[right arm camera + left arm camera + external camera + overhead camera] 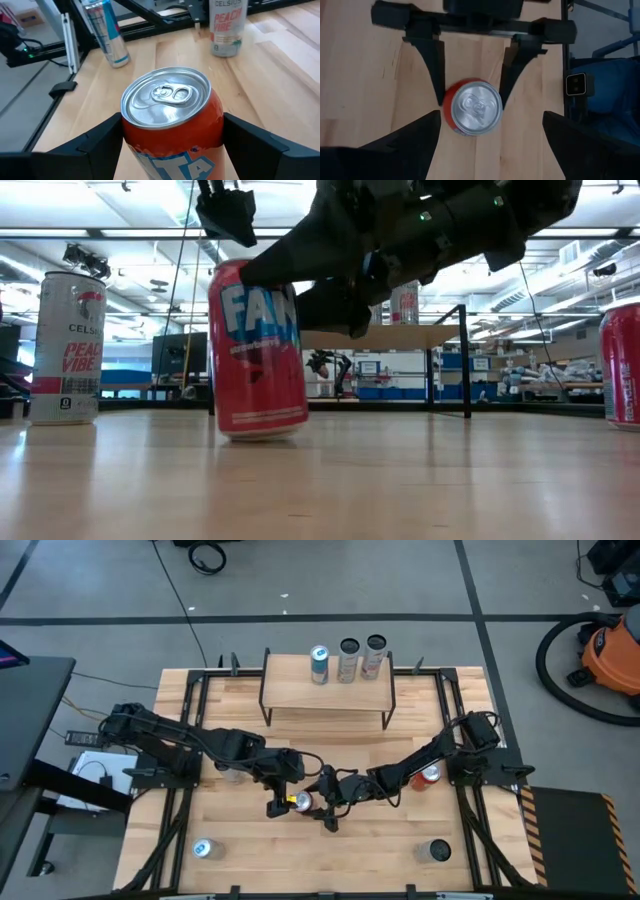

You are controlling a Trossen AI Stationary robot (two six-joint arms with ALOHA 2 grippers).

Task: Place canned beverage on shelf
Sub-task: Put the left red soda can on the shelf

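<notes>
We are reaching for the red can (303, 802), standing in front of the shelf (327, 692) at mid-table. Right gripper (172, 132) is straddling it, jaws wide, gripping nothing; left gripper (277, 795) is hovering beside, also spread. Next we judge: closing, lifting.

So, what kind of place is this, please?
Probably a robotics lab or workshop. A wooden table framed by black rails stands on a grey floor crossed by cables; an orange shop vacuum sits nearby, and another robot arm shows among shelving under strip lights.
</notes>
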